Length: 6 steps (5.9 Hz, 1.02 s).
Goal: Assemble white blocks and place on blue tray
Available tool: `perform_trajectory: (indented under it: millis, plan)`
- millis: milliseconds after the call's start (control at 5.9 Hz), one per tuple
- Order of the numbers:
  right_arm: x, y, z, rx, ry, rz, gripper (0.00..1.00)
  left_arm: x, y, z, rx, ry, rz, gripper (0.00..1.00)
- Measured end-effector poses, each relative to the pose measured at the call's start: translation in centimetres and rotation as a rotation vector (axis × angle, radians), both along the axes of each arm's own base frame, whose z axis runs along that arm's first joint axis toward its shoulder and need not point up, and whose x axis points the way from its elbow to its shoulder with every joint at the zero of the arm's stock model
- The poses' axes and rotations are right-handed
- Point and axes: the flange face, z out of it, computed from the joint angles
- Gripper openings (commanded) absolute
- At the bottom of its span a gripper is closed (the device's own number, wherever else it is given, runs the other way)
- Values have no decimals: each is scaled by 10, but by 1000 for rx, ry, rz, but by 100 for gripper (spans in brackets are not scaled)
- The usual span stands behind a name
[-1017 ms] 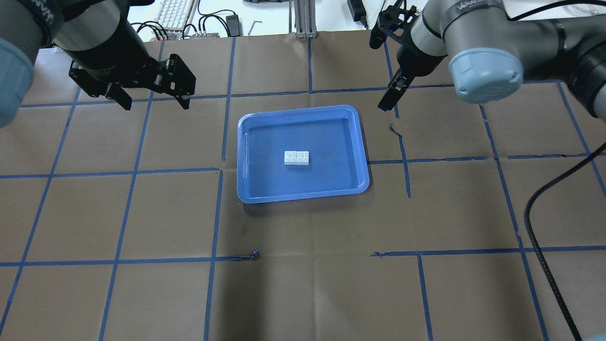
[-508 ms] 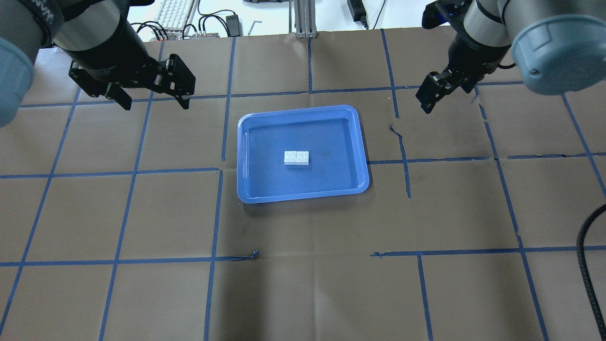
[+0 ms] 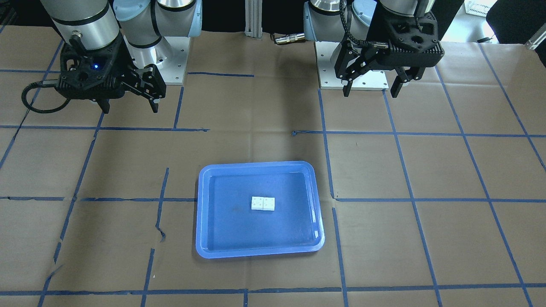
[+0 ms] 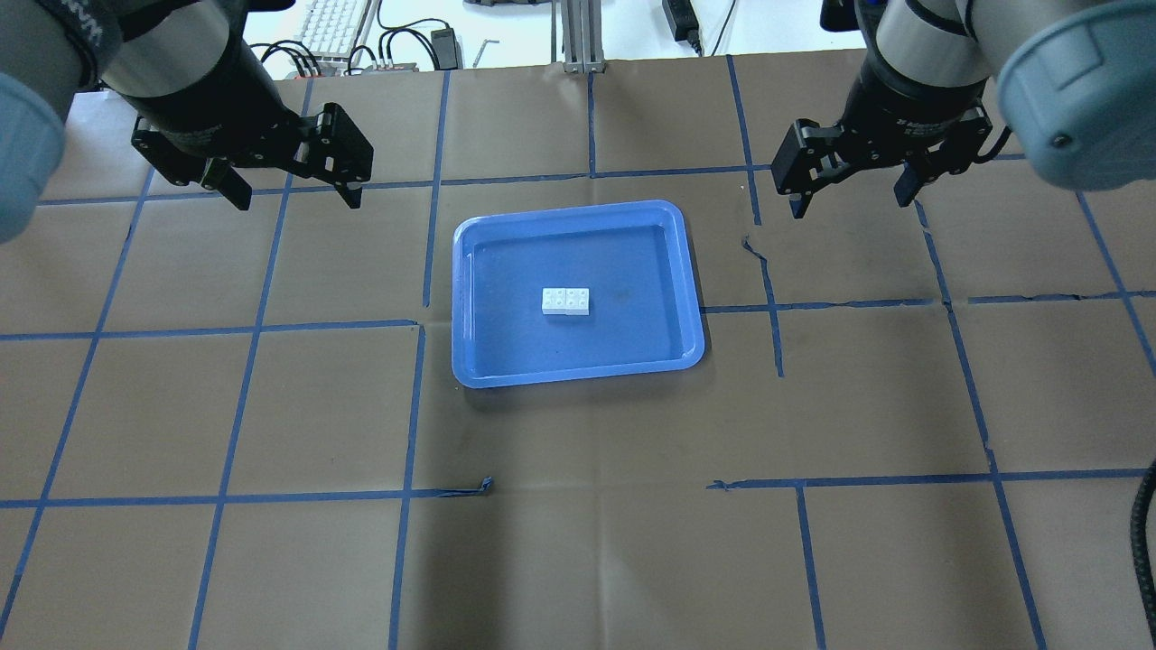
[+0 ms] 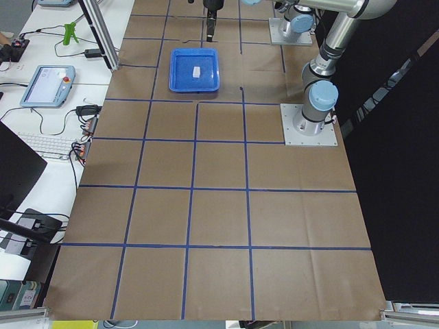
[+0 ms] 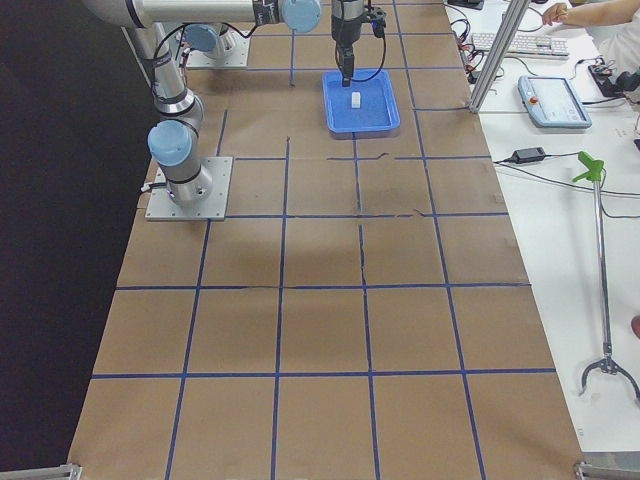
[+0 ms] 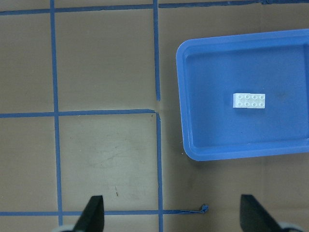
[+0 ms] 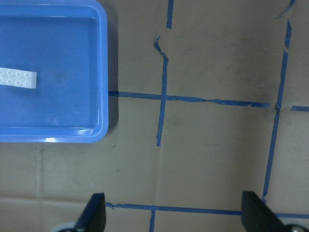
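Observation:
The two white blocks (image 4: 566, 301) sit joined side by side in the middle of the blue tray (image 4: 470, 298). They also show in the front view (image 3: 262, 204), the left wrist view (image 7: 249, 101) and the right wrist view (image 8: 18, 78). My left gripper (image 4: 296, 194) hangs open and empty above the table, far left of the tray. My right gripper (image 4: 851, 200) hangs open and empty above the table, to the tray's far right. In the front view the left gripper (image 3: 369, 92) is at the upper right and the right gripper (image 3: 129, 108) at the upper left.
Brown paper with blue tape lines covers the table (image 4: 578, 506). A keyboard (image 4: 330, 27) and cables lie beyond the far edge. A black cable (image 4: 1147, 506) hangs at the right edge. The arm bases (image 3: 362, 68) stand at the robot's side.
My right gripper has swung away from the tray's far right corner toward the right and turned, so both fingers now show spread apart. The left arm, blocks and tray have not moved.

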Motion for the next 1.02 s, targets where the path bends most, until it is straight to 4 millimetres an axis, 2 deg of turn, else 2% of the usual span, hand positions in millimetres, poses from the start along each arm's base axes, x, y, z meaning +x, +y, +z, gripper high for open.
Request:
perform_trajectory:
  millis: [508,1017]
  plan:
    - [-9,-5,11,-17,-2,-18,100,0,0,0,-1,1,1,99]
    - [-12,-6,10,-14,-1,-18,100,1,0,1,-1,1,2,99]
